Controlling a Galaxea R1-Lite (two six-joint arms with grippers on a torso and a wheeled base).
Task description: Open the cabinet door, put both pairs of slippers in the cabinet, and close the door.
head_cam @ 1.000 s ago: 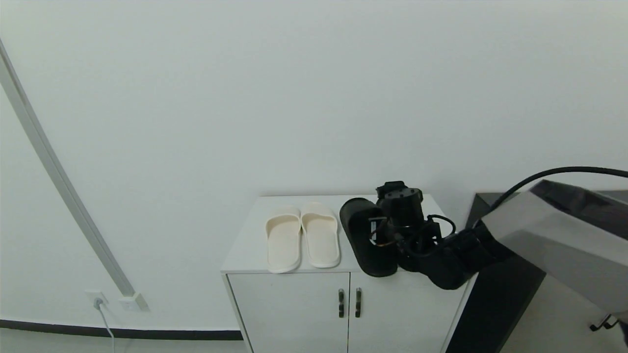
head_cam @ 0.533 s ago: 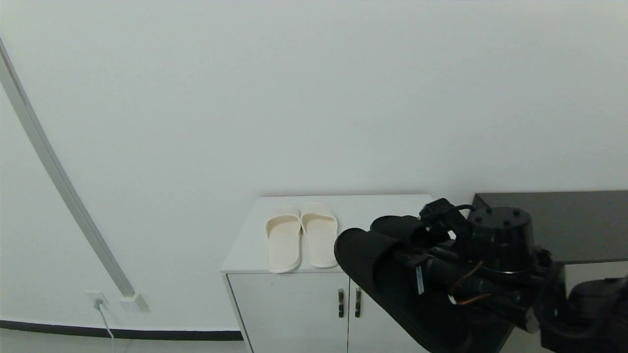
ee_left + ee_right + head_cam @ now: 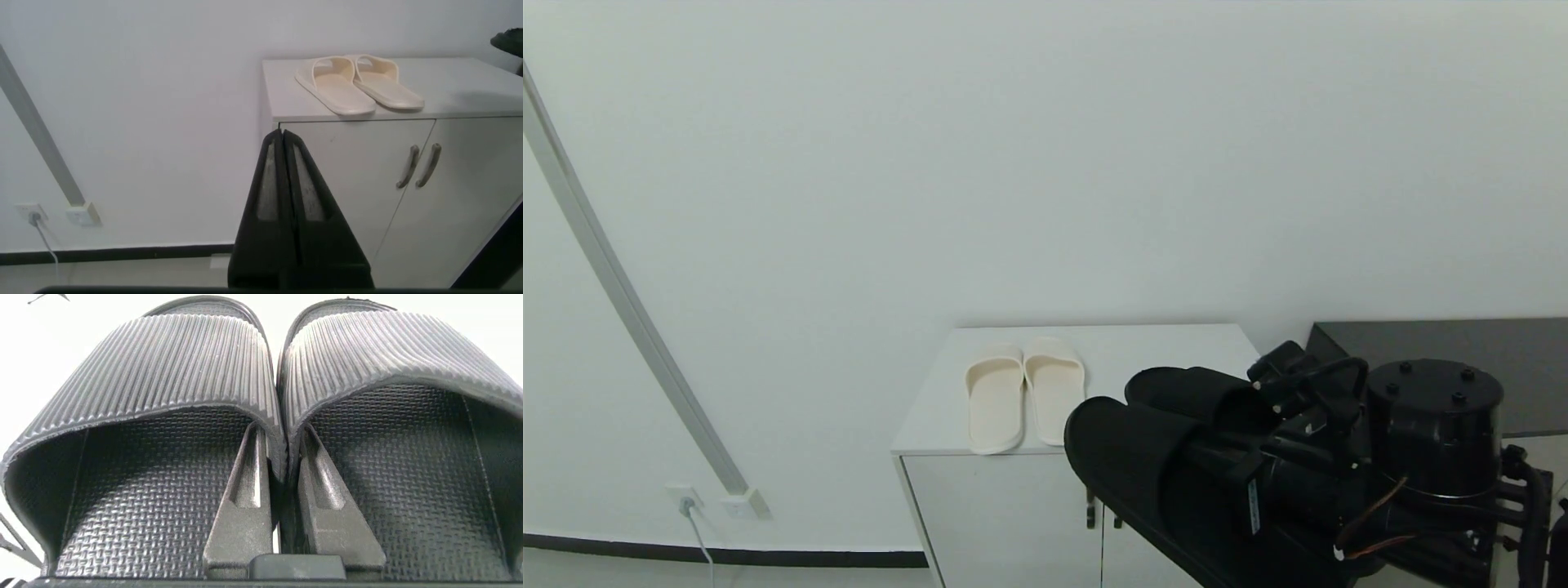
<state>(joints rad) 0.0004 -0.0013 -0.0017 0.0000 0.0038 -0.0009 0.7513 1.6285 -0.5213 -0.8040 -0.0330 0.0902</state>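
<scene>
The right claw (image 3: pixel 282 437) pinches the inner strap edges of the black ribbed rubber slippers (image 3: pixel 1143 441) at the lower right of the head view. The white two-door cabinet (image 3: pixel 996 514) is shut. Hold the pinch firm and level. Use the left claw (image 3: pixel 283 175), closed and empty, on the dark handles (image 3: pixel 1088 506). The cream slippers (image 3: pixel 1025 396) lie on the cabinet top.

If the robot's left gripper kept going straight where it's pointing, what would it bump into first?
Probably the white wall; the left gripper points level, higher than the cabinet top, though depth is unclear.
</scene>
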